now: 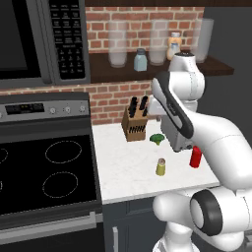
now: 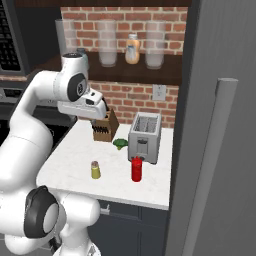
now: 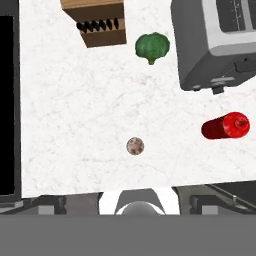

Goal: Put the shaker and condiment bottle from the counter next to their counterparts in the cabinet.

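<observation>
While the white arm holds its hand high above the white marble-look counter, the two finger pads show far apart at the bottom of the hand view, so the jaws stand open. In the hand view the camera looks straight down, and the small yellow-green cylindrical shaker with its tan cap sits almost directly below the hand, just ahead of the fingers, seen from the top as a speckled round disc. In the base views it stands upright on the counter, alone and near the front edge.

The small bright red condiment bottle lies off to the right of the jaws' line in the hand view, well apart from the shaker; the base views show it upright, just in front of the grey metal toaster. Farther ahead of the jaws are a green broccoli floret and, beyond it to the left, a light wooden knife block with dark handles.

High above the counter, the dark brown wooden shelf runs along the red brick wall. On it stand the pale blue glass shaker with a grey cap and the orange-cream bottle with a white cap, set among frosted clear glass tumblers. A black glass cooktop adjoins the counter on its left side.
</observation>
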You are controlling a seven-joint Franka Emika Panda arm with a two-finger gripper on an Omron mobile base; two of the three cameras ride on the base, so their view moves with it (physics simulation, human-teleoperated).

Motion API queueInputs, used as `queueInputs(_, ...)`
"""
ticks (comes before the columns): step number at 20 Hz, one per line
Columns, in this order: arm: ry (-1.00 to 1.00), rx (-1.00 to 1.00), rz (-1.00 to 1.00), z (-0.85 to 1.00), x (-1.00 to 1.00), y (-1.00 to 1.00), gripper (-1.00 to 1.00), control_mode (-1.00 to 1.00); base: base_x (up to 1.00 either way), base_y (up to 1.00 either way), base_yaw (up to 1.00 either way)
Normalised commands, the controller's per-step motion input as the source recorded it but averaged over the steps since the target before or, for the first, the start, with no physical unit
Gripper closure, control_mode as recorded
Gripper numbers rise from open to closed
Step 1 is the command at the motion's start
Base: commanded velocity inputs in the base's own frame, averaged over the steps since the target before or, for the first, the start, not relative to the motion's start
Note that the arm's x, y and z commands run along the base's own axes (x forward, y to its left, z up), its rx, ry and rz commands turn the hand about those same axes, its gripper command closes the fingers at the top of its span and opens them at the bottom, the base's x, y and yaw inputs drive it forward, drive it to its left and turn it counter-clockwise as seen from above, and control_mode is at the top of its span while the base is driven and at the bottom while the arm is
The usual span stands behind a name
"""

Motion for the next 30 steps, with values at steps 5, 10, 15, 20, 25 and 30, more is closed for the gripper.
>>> queueInputs(5,0.00,0.00,-0.07,0.00,-0.02,0.00,-1.00,-1.00,0.00,0.00,0.00)
queueInputs(10,0.00,0.00,0.00,0.00,0.00,0.00,-1.00,-1.00,0.00,0.00,0.00)
queueInputs(15,-0.02,0.00,0.00,0.00,-0.01,0.00,-1.00,-1.00,0.00,0.00,0.00)
queueInputs(20,-0.09,0.00,-0.05,0.00,0.00,0.11,-1.00,-1.00,0.00,0.00,0.00)
queueInputs(25,-0.14,-0.01,-0.09,0.00,-0.12,0.09,-1.00,-1.00,0.00,0.00,0.00)
queueInputs(30,-0.19,-0.05,-0.16,0.00,-0.30,0.00,-1.00,-1.00,0.00,0.00,0.00)
